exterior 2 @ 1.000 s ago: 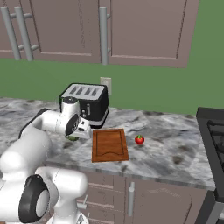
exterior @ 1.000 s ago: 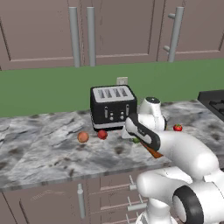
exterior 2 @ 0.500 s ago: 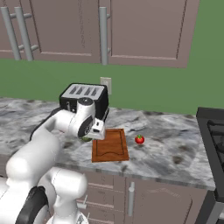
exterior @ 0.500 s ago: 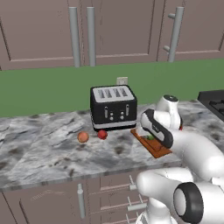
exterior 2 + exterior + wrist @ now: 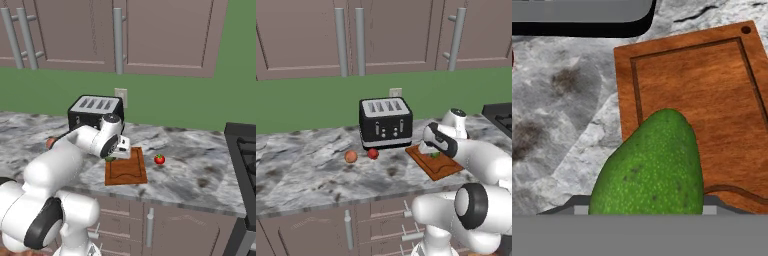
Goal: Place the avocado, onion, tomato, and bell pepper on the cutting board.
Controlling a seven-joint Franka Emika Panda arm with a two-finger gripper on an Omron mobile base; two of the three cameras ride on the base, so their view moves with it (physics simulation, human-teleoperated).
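My gripper (image 5: 430,151) is shut on the avocado (image 5: 652,170), a green pebbled fruit, and hangs low over the near-left part of the cutting board (image 5: 442,169). The avocado hides the fingertips in the hand view; beneath it lies the reddish-brown cutting board (image 5: 712,85) with its grooved border. The orange-tan onion (image 5: 351,156) and the red bell pepper sit side by side on the counter, left of the board and in front of the toaster. A small red tomato with a green top rests on the counter just right of the cutting board (image 5: 126,172).
A black four-slot toaster (image 5: 386,122) stands behind the board's left side, close to the hand. A stove (image 5: 242,150) fills the counter's right end. Grey marble counter (image 5: 306,170) stretches left of the onion. Cabinets hang above the green wall.
The arm has swung to the right, carrying the avocado from in front of the toaster to over the board. Onion, tomato and bell pepper have stayed put.
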